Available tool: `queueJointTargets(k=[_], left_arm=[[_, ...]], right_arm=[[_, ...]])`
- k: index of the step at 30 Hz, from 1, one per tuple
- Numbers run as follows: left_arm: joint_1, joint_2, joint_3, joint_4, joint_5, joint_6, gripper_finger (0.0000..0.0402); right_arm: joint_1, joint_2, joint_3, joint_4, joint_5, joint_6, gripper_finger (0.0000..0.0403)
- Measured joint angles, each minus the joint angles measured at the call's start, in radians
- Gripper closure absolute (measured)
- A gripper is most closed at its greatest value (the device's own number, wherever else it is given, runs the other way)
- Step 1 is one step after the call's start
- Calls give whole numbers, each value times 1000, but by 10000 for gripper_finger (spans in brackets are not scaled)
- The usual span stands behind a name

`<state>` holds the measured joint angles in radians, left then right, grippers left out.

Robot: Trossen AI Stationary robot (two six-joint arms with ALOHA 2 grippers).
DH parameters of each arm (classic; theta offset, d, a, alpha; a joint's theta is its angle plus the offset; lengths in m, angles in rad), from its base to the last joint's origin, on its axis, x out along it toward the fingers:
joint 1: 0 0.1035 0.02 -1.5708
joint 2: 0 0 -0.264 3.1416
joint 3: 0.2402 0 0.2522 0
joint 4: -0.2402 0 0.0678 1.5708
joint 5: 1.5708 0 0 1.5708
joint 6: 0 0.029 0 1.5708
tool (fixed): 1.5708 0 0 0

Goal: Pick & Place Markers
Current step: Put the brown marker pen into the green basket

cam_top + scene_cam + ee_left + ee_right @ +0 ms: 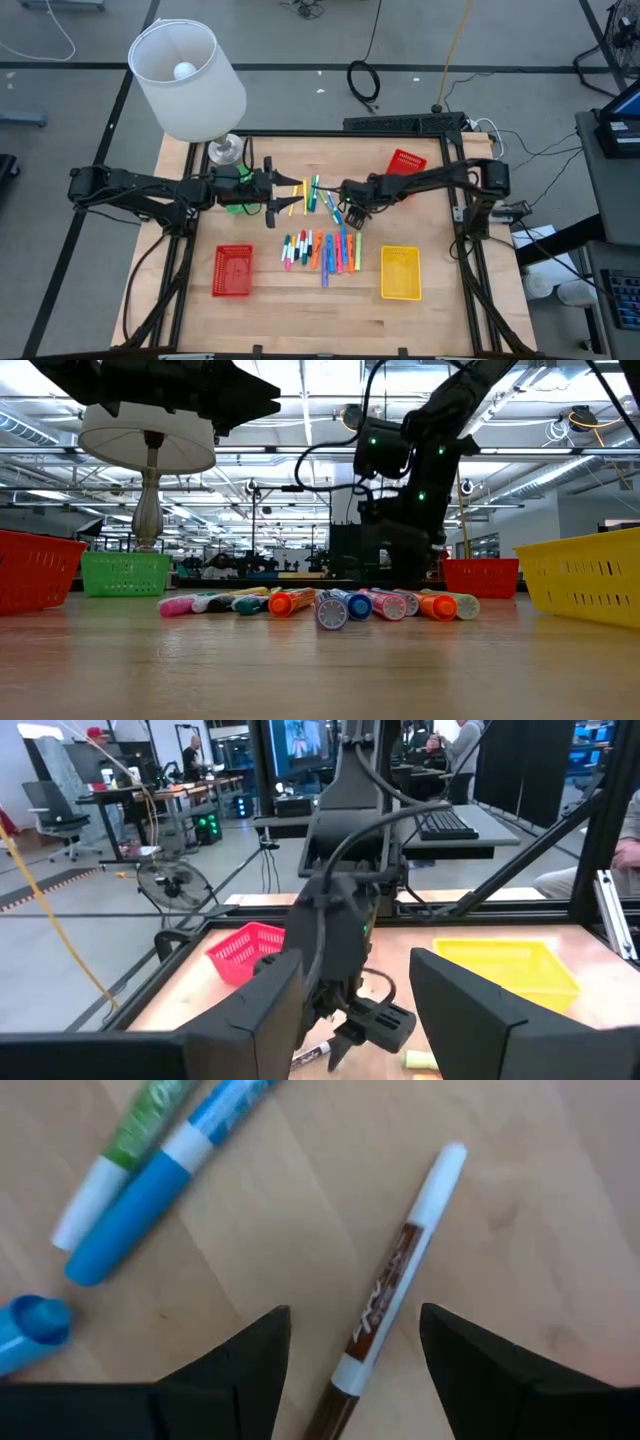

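While the high view only places the right hand (352,213) above the markers (322,250), its wrist view shows fingers (240,1370) spread astride a brown marker (385,1295) on the desk (300,290); the left hand (275,192) hovers spread.

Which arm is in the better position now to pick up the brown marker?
Probably the right. The right gripper is directly over the brown marker, fingers open on both sides of it. The left gripper is open too, but holds level above the table, beside the markers.

Left claw (355,1020) open above table; right arm (335,935) ahead; red basket (245,950), yellow basket (510,965) beyond.
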<state>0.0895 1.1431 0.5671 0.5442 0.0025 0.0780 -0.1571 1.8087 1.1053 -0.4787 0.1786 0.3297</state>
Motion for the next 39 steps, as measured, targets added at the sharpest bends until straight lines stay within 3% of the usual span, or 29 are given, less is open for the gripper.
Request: queueJointTargets(k=[8,15,39], left_arm=[[0,0,0,-3,0,-2,211],[0,0,0,-4,0,-5,211],[0,0,1,-4,-1,-8,210]], right_arm=[[-24,7,-18,33,-8,-1,188],[-43,5,-43,42,-94,0,206],[-46,9,-56,33,-103,-55,387]])
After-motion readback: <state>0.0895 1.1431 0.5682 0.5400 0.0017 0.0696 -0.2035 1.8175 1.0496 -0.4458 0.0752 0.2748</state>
